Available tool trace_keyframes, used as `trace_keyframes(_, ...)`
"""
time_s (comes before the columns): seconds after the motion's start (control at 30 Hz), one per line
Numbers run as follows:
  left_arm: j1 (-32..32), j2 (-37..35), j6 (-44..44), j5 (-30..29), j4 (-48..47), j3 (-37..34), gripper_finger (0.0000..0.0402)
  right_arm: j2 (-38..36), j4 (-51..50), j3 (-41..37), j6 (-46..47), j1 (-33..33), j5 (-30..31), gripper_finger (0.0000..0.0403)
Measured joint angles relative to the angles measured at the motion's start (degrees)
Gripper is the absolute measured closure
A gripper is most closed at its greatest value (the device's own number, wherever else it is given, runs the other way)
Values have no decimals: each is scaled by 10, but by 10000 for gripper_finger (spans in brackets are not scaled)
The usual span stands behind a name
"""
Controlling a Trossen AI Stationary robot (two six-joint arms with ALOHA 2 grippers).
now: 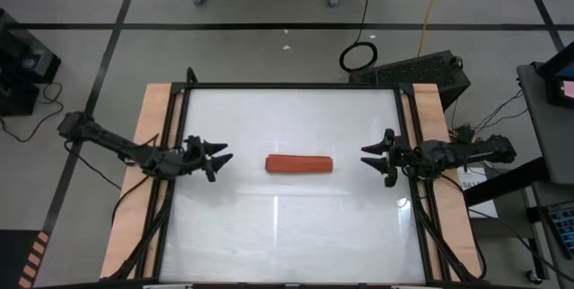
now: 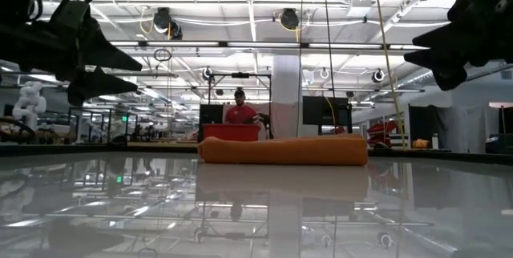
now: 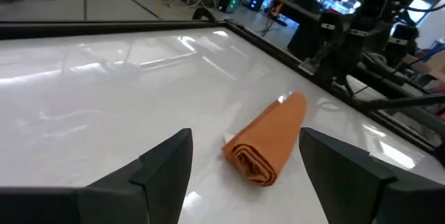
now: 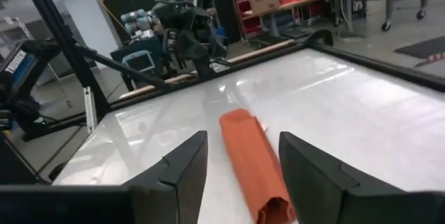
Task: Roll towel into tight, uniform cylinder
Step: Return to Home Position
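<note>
Rolled towel point(image 1: 299, 164) lying at the middle of the desk point(image 1: 287, 235), left tool point(image 1: 221, 160) and right tool point(image 1: 366, 156) flanking it, well apart from it, both partly open, both empty

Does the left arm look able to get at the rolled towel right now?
Probably yes. The left gripper is open and faces the towel end-on, with only bare table between them; the right gripper waits beyond its far end.

You are looking at a glossy white table point(image 1: 269, 226). The rolled towel point(image 1: 299, 164) is lying near its middle.
</note>
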Motion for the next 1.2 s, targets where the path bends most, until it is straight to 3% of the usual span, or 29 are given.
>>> trace_keyframes(0.17, -24, 0, 5, -35, -19, 0, 134, 3, -1, 0, -19, -4, 0, 234)
trace_keyframes(0.57, -42, 1, 35, -31, -20, 0, 134, 3, -1, 0, -98, -4, -3, 234)
trace_keyframes(1.2, -42, 1, 35, -23, -20, -1, 134, 3, -1, 0, -93, -4, -3, 234)
